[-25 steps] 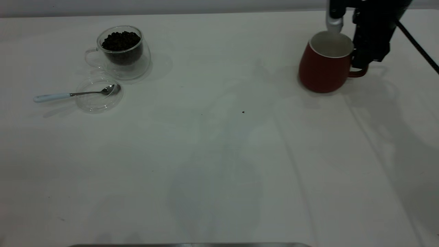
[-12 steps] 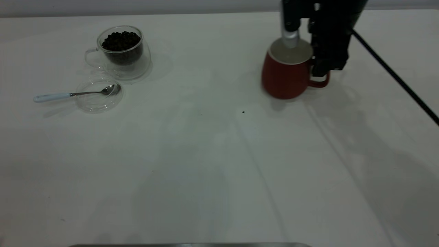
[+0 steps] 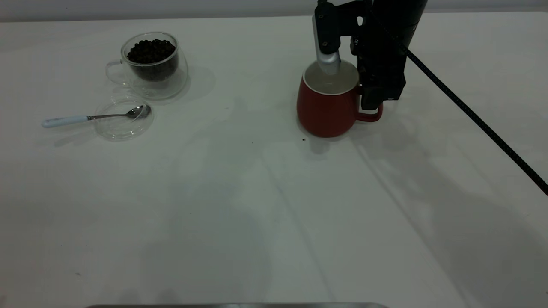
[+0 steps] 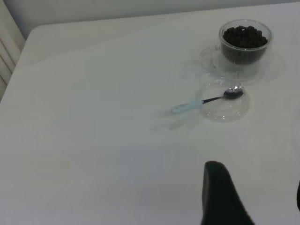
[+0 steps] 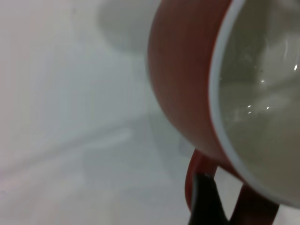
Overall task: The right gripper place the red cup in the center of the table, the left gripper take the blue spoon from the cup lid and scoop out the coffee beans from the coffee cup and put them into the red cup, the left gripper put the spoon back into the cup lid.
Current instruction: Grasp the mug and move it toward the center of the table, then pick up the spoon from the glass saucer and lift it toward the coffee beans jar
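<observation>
Two grippers: right gripper (image 3: 347, 83) clamped on dark red ceramic mug (image 3: 326, 109), upper centre-right of white table (image 3: 257, 205). Only in left wrist view: left gripper (image 4: 253, 197), jaws apart. Upper left: pale-handled metal spoon (image 3: 92, 116) across clear glass lid (image 3: 124, 124), glass cup (image 3: 154, 68) of dark coffee beans (image 3: 150, 50).

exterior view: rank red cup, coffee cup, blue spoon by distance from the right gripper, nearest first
1. red cup: held at its handle side by the right gripper, near table centre.
2. coffee cup: far left, at the back.
3. blue spoon: farthest left, bowl in the cup lid.
</observation>
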